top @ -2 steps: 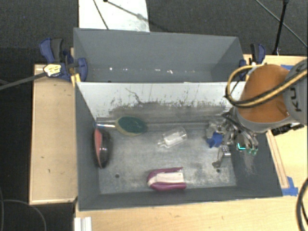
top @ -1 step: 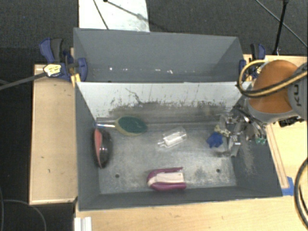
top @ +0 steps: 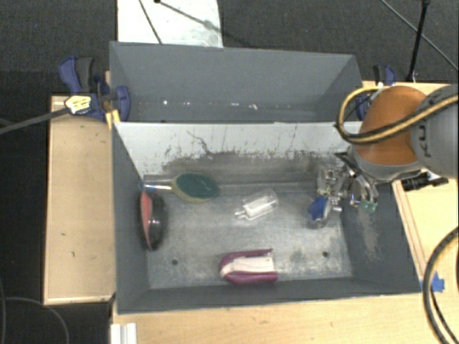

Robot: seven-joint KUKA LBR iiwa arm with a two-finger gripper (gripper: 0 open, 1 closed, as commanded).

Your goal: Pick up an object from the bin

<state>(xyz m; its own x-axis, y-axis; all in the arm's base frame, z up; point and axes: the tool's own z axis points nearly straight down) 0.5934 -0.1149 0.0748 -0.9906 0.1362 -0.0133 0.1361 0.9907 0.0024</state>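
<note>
jaws' state i cannot tell on the gripper (top: 336,192), low at the bin's (top: 215,292) right side beside a small blue thing (top: 318,211); a shallow grip could let it slip.

The grey arm (top: 439,131) wears a rounded orange cover (top: 387,124) at its wrist, looped by yellow and black cables (top: 351,107), and ends in a silvery metal gripper (top: 333,194).
</note>
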